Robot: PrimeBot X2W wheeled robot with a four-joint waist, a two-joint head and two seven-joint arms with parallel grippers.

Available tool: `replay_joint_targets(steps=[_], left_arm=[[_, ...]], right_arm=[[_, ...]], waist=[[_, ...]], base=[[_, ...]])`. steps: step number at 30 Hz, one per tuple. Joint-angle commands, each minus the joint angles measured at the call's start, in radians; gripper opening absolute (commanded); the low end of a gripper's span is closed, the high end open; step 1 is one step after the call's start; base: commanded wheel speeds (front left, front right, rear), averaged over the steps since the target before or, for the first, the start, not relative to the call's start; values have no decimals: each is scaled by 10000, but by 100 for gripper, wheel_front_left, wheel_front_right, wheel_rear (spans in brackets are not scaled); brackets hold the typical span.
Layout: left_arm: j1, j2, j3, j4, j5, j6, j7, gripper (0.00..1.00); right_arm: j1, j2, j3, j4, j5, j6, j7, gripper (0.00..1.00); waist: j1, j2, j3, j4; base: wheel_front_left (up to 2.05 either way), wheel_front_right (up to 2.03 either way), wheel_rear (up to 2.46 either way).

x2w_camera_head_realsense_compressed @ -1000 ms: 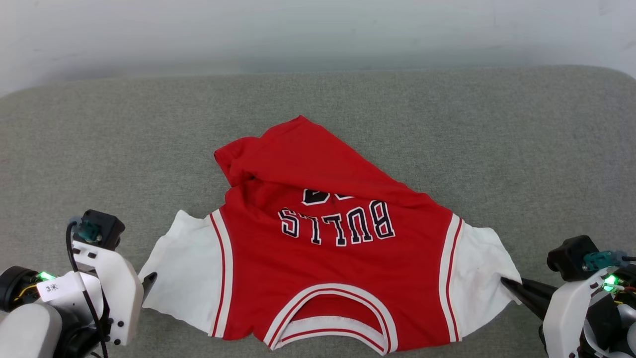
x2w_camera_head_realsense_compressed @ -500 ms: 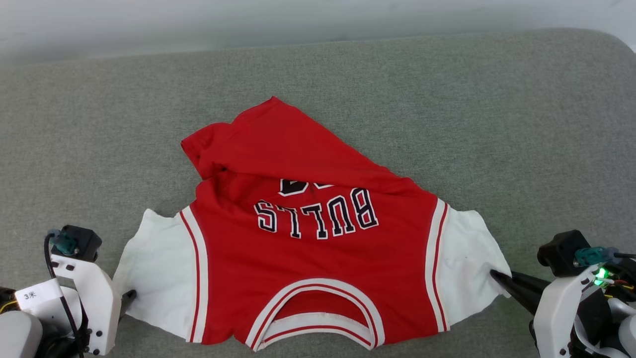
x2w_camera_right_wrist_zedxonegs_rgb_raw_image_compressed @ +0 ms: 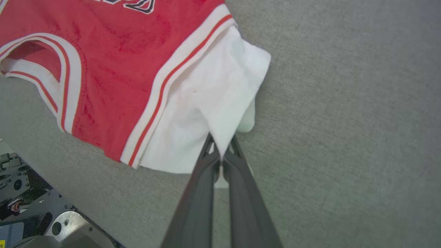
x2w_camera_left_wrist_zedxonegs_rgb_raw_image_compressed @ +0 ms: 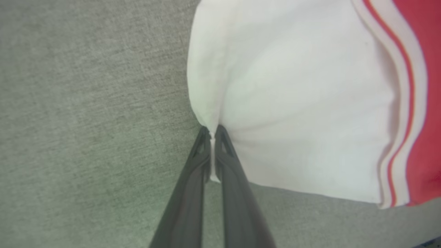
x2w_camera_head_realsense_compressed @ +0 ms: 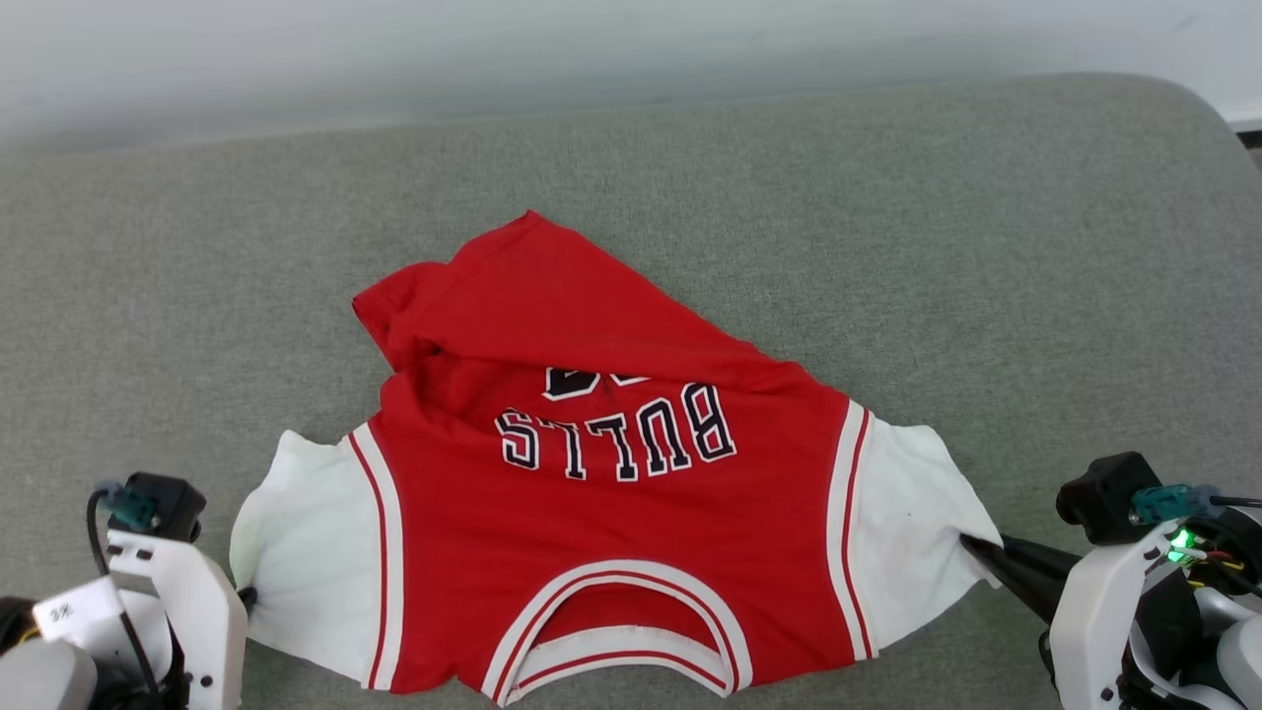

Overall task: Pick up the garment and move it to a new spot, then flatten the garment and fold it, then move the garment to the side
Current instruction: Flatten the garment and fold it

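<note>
**Both sleeves pinched, jersey spread on the table**

Your garment (x2w_camera_head_realsense_compressed: 611, 532) lies near the front middle of the grey fabric-topped table (x2w_camera_head_realsense_compressed: 986, 247). Its lettered side is up, with the neckline (x2w_camera_head_realsense_compressed: 616, 572) toward the robot and the hem away from it. The black, white-outlined lettering (x2w_camera_head_realsense_compressed: 616, 444) reads "BULLS" upside down in the head view. Beyond it, a red flap (x2w_camera_head_realsense_compressed: 552, 306) of the lower body is folded back over the chest. It covers most of the number, so you cannot read it.

The left gripper (x2w_camera_left_wrist_zedxonegs_rgb_raw_image_compressed: 212, 129) has its fingers closed tight on the outer edge of the white left sleeve (x2w_camera_head_realsense_compressed: 306, 552). In the left wrist view the cloth bunches into small creases where the tips meet, and a sliver of white shows between the two fingers. Around the grip the sleeve lies against the table.

The right gripper (x2w_camera_right_wrist_zedxonegs_rgb_raw_image_compressed: 221, 137) is clamped the same way on the outer edge of the white right sleeve (x2w_camera_head_realsense_compressed: 912, 523). In the right wrist view its fingers stand narrow, with a strip of white cloth caught between them. A second white layer peeks out just beyond the tips. It appears to lie outside the grip, though the angle makes that hard to confirm.

Both sleeves are drawn outward, one to each side. The red chest between the bands of striped trim (x2w_camera_head_realsense_compressed: 380, 552) lies fairly flat, with only soft wrinkles. A pale wall (x2w_camera_head_realsense_compressed: 592, 49) runs behind the table.
</note>
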Motion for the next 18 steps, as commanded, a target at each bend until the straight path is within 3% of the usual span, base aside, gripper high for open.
replay_joint_targets(steps=[1,9,18], left_arm=[[603,-326,-269,353,63,1,-126,0],[627,-73,551,-1038,-135,136,-1536,0],[274,-224,1484,-3558,-879,536,-1995,0]], right_arm=[[-8,64,1,-41,64,-11,-68,0],[170,97,-623,-365,-2,-11,-479,0],[66,265,-1949,-1242,248,-11,-755,0]], waist=[[1,0,-155,3],[1,0,-764,294],[1,0,-1264,688]], base=[[0,0,0],[0,0,0],[0,0,0]])
